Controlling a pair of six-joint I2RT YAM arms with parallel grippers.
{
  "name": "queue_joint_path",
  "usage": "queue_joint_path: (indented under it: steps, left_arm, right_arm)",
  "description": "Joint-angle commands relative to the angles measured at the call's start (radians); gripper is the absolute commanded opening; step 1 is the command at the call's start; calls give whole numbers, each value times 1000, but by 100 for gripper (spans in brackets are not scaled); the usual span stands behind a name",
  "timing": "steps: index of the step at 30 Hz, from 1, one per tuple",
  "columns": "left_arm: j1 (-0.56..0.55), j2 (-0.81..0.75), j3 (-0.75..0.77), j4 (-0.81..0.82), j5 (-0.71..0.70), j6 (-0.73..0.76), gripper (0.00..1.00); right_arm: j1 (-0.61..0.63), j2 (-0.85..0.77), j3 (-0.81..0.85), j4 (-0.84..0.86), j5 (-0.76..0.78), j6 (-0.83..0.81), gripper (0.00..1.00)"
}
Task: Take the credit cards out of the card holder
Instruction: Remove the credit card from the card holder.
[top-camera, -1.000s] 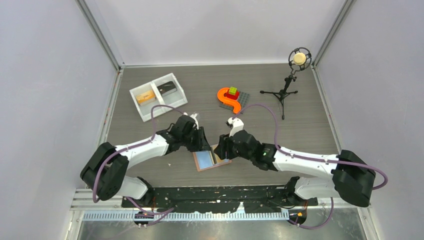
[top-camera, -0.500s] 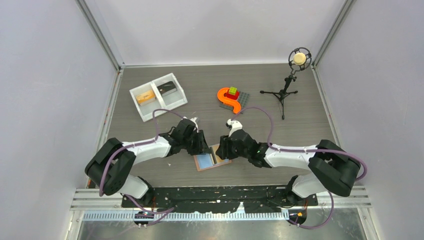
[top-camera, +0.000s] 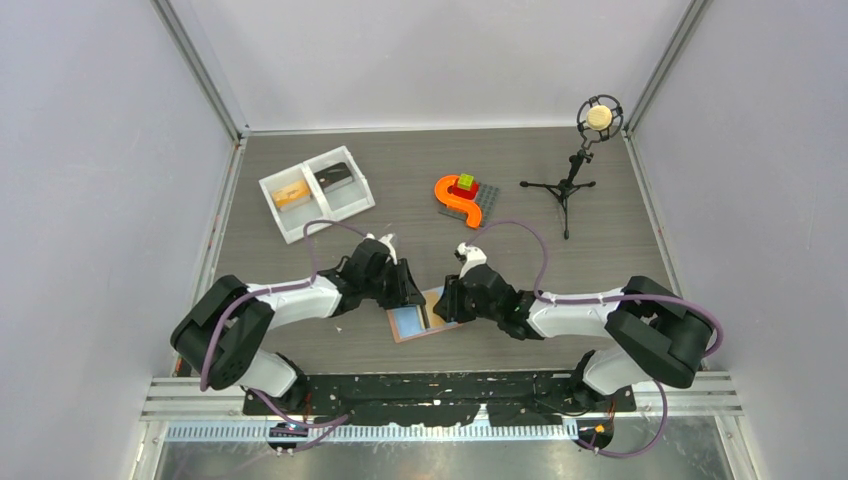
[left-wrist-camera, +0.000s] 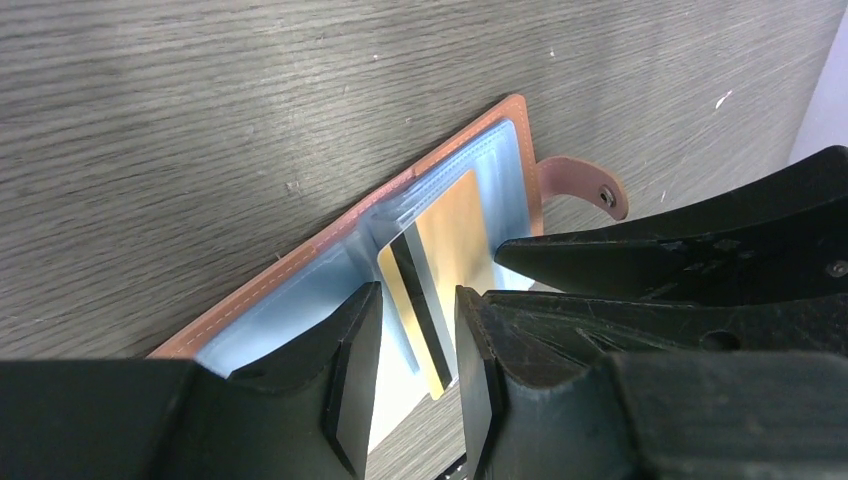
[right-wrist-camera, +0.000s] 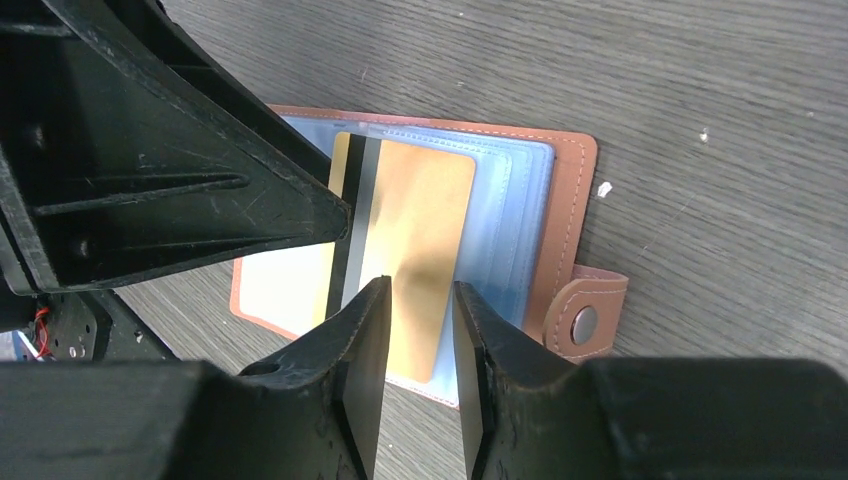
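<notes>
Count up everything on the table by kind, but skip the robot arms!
Card holder: 1
Gold card: 1
White tray: 1
Tray things: 2 (tan thing, dark thing)
Toy pieces: 4 (orange piece, red block, green block, grey plate)
Microphone on stand: 1
Total: 10

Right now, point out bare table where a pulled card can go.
Free: the table between the white tray and orange toy; also the stretch between the microphone stand and the right arm. Crowded: the card holder, both jaws over it.
</notes>
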Motion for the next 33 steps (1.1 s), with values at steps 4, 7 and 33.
queue_joint_path:
  steps: [4,7,33]
  left_arm:
    - [-2,24,-36,150,47,-46,34]
    - [-3,23,-42,164,56,-58,27]
    - [60,-24,-93,151,116,-81,0]
  right_arm:
    - [-2,12,-32,55,-5,41,34]
    - [-2,9,-36,53,-6,44,34]
    - [-5,6,-29,-7,49,38,34]
